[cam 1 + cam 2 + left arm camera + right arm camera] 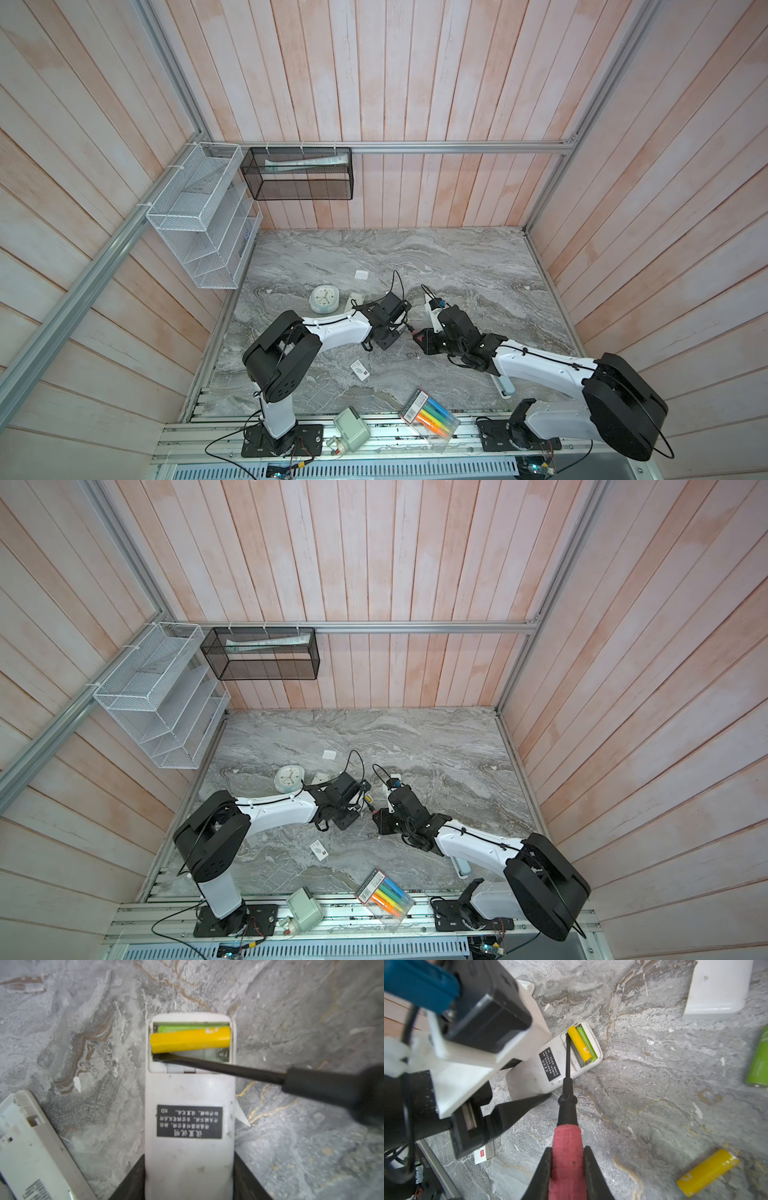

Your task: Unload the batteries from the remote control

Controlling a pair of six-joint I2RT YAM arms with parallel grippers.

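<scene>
1. Your left pincer (189,1156) is pinching the white plastic remote control (190,1093). One black finger (128,1182) presses on each long side of it, at the end far from the battery box.
2. The remote control lies face down on the grey marble table (62,1022). Its back, with a black label (189,1121), faces up, and the battery box at one end is open.
3. Two batteries sit in that box: a slim yellow battery (190,1040) and a slim green battery (187,1028). The green battery lies flat in its slot, next to the end wall.
4. The yellow battery sits crooked and partly covers the green one. The slot beside it shows a bare metal spring (222,1054).
5. Your right pincer (568,1159) is pressed tight on the red handle of the black-shafted screwdriver (566,1059). The screwdriver tip is inside the box, in a corner, right at one end of the yellow battery.
6. Two more batteries lie on the table, well apart from the remote control. They are a loose yellow battery (708,1172) and a loose green battery (759,1061), which the picture edge cuts off.
7. In both top views your two pincers meet near the middle of the picture, and the remote control under them is mostly hidden.
8. In a top view, a clear pack of coloured marker pens (430,419) lies at the bottom middle. A round white clock (324,298) sits left of the middle.
</scene>
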